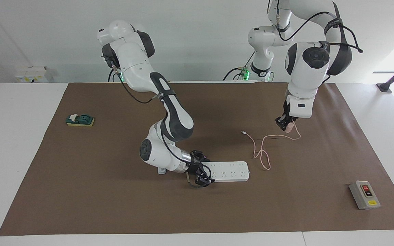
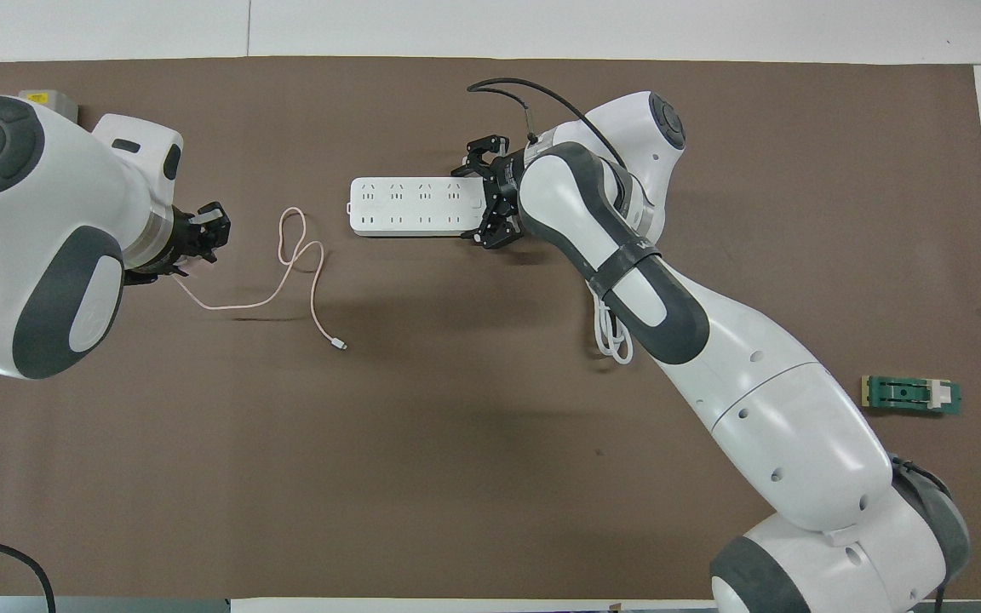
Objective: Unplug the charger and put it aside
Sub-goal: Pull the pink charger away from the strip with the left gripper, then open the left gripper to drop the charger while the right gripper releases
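The pale pink charger (image 1: 288,127) is out of the white power strip (image 1: 229,171) and held in my left gripper (image 1: 285,125), which is shut on it well above the mat toward the left arm's end. Its thin pink cable (image 1: 262,154) hangs from it and loops over the mat beside the strip. In the overhead view the left gripper (image 2: 203,240) hides the cube; the cable (image 2: 288,271) and the strip (image 2: 414,206) show. My right gripper (image 1: 202,171) (image 2: 489,197) straddles the strip's end across its width and is open.
A grey push-button box (image 1: 364,194) (image 2: 48,102) lies at the left arm's end, farther from the robots. A green switch on a yellow base (image 1: 80,120) (image 2: 910,395) lies at the right arm's end. The strip's thick white cord (image 2: 614,336) lies under the right arm.
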`<state>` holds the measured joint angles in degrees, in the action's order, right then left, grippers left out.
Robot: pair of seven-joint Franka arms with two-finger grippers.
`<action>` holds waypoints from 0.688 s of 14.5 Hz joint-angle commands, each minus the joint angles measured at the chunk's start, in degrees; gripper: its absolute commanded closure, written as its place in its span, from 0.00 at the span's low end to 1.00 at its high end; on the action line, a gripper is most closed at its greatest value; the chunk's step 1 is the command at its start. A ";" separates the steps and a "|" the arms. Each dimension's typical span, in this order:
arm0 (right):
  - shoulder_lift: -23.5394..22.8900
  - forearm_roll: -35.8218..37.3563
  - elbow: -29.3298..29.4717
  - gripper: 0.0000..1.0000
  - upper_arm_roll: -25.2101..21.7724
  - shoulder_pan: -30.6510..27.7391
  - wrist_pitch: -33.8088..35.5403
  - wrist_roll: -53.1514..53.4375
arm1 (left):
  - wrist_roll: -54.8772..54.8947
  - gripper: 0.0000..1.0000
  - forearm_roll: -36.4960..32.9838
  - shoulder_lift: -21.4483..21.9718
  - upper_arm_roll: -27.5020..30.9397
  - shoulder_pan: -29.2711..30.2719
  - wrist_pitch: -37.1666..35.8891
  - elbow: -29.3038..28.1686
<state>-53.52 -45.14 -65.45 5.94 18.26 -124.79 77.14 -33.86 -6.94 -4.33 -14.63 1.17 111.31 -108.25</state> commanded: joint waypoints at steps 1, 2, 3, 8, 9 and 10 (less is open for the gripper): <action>5.70 -0.12 -6.08 0.00 -1.20 -1.03 -1.07 -0.50 | 12.03 1.00 5.68 2.14 -0.58 2.52 3.12 -4.34; 6.75 -0.03 -7.23 0.00 -1.81 -0.95 -1.07 -0.50 | 12.58 1.00 7.80 1.96 -0.57 2.61 3.64 -4.25; 7.90 0.05 -8.37 0.00 -2.34 -0.95 -1.07 -0.59 | 12.85 1.00 9.30 1.61 -0.57 3.39 4.17 -4.25; 15.45 5.31 -14.35 0.00 -4.44 -1.82 3.05 -1.11 | 14.96 0.00 10.55 -0.33 -0.49 5.33 5.06 -4.25; 16.42 6.46 -14.62 0.00 -4.71 -2.26 4.98 -1.38 | 15.13 0.00 10.46 -0.33 -0.40 5.42 5.14 -4.25; 17.39 7.95 -14.97 0.00 -4.89 -3.13 6.74 -2.07 | 15.66 0.00 10.28 -0.33 -0.40 5.51 5.14 -4.08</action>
<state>-40.37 -39.71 -76.22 0.99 17.11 -120.79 77.07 -19.99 2.53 -5.25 -14.57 5.77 115.12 -111.49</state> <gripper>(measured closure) 0.000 0.167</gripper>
